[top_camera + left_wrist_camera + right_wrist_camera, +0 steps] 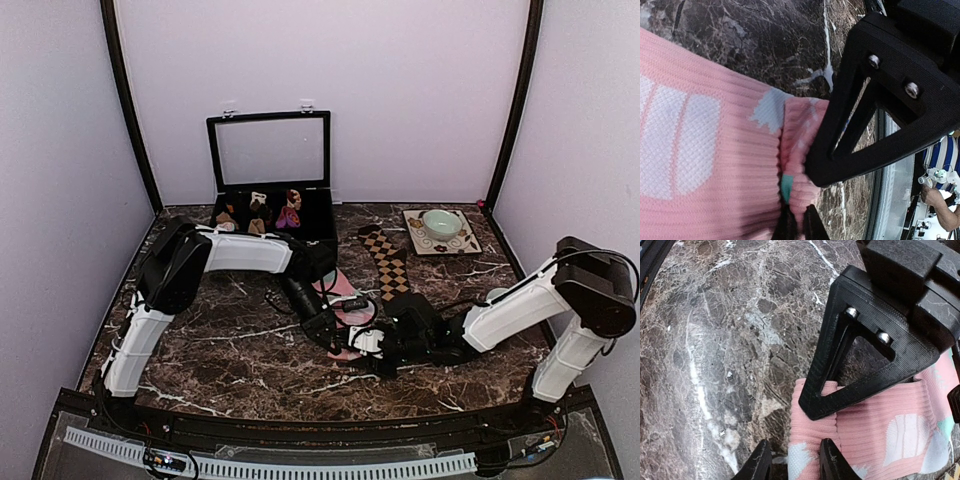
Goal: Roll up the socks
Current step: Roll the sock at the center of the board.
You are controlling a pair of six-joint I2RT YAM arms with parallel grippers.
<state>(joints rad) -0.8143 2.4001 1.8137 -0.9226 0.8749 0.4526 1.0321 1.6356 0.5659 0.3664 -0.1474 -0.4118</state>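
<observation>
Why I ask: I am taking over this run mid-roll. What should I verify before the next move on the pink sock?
1. Left gripper pinches the folded end of the pink ribbed sock with mint and white marks: ok.
2. Right gripper is clamped on that same end: not yet; the fold sits in its gap.
3. Roll started: ok, but only one small fold so far.
4. Dark brown sock with tan diamond checks lies apart from both grippers: ok.
5. Far part of the pink sock is flat on the dark marble table: cannot tell; the arms cover most of it in the top view.
</observation>
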